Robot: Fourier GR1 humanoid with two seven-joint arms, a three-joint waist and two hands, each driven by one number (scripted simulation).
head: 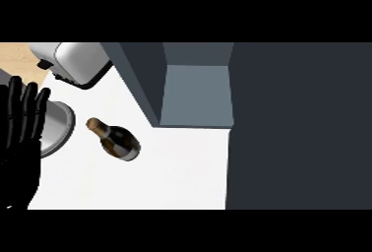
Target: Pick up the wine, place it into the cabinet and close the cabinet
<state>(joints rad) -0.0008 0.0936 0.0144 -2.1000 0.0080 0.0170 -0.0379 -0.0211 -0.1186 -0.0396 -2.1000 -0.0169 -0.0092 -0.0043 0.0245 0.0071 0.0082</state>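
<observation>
The wine bottle is dark with a tan neck and stands on the white counter, left of centre. The cabinet is at the upper middle, its grey-blue inside showing, with its dark door swung open and filling the right side of the view. My left hand shows at the left edge, open with fingers up, apart from the bottle. My right hand does not show.
A silver toaster sits at the upper left. A round grey plate lies partly behind my left hand. A strip of wooden surface shows in the top left corner.
</observation>
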